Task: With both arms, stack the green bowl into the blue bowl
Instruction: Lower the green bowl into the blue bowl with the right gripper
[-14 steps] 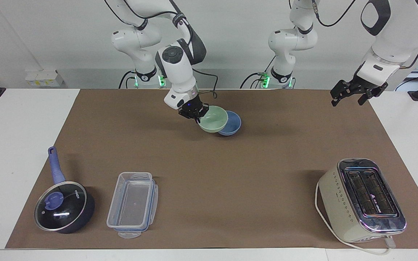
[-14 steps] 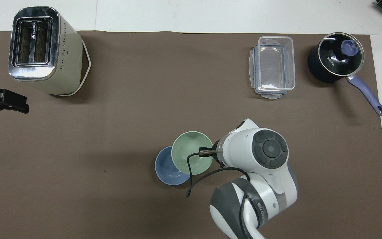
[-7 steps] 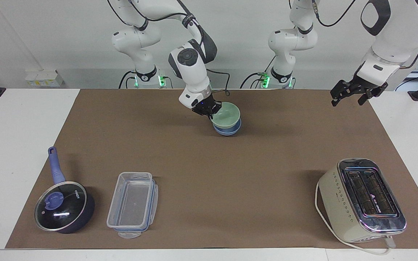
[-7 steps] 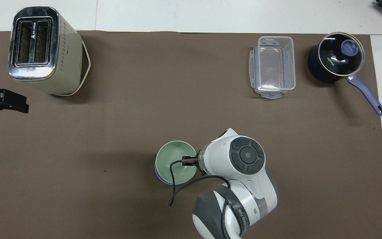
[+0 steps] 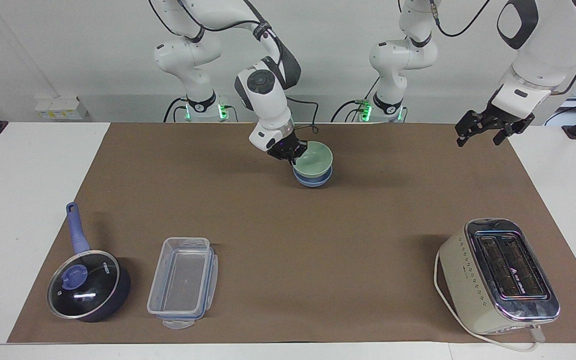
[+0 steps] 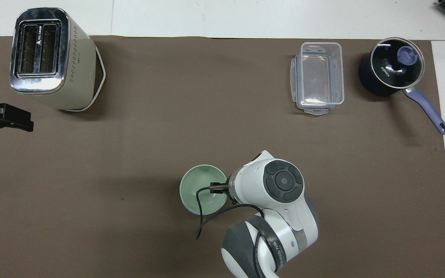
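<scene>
The pale green bowl (image 5: 315, 159) is held just above the periwinkle-blue bowl (image 5: 313, 181) on the brown mat, near the robots at mid-table. My right gripper (image 5: 292, 154) is shut on the green bowl's rim, on the side toward the right arm's base. In the overhead view the green bowl (image 6: 197, 185) covers nearly all of the blue bowl, and the right wrist hides the fingers. My left gripper (image 5: 488, 131) is open and empty, raised over the mat's edge at the left arm's end; it also shows in the overhead view (image 6: 2, 117).
A cream toaster (image 5: 498, 275) stands far from the robots at the left arm's end. A clear plastic container (image 5: 183, 280) and a dark blue lidded saucepan (image 5: 88, 285) stand far from the robots at the right arm's end.
My right gripper carried the green bowl from beside the blue bowl to over it and is still lowering it. The left arm has not moved.
</scene>
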`<control>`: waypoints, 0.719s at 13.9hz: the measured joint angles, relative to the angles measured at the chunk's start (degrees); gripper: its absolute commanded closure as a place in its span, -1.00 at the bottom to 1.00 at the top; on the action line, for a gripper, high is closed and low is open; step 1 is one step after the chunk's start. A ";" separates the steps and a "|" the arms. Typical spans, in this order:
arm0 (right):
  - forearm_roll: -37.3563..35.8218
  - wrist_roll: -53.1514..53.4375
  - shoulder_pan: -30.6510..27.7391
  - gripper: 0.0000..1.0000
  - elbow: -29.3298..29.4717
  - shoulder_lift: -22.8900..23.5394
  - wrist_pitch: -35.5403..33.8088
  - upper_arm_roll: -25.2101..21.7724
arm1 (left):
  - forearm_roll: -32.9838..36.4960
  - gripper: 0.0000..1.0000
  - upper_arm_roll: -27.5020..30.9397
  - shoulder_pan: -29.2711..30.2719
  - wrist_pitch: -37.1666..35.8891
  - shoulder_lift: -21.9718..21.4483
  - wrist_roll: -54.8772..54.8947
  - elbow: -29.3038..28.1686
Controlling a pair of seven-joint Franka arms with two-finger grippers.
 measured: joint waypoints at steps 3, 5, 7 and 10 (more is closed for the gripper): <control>0.00 0.00 0.58 1.00 -0.64 0.86 1.55 0.01 | 0.00 -1.00 0.00 0.00 0.00 0.00 0.00 0.00; 0.00 0.00 0.61 0.72 -0.91 0.95 2.06 0.01 | 0.00 -1.00 0.00 0.00 0.00 0.00 0.00 0.00; 0.00 0.00 0.62 0.03 -0.93 0.95 2.09 0.01 | 0.00 -1.00 0.00 0.00 0.00 0.00 0.00 0.00; 0.00 0.00 0.62 -0.10 -0.93 0.95 2.10 0.01 | 0.00 -1.00 0.00 0.00 0.00 0.00 0.00 0.00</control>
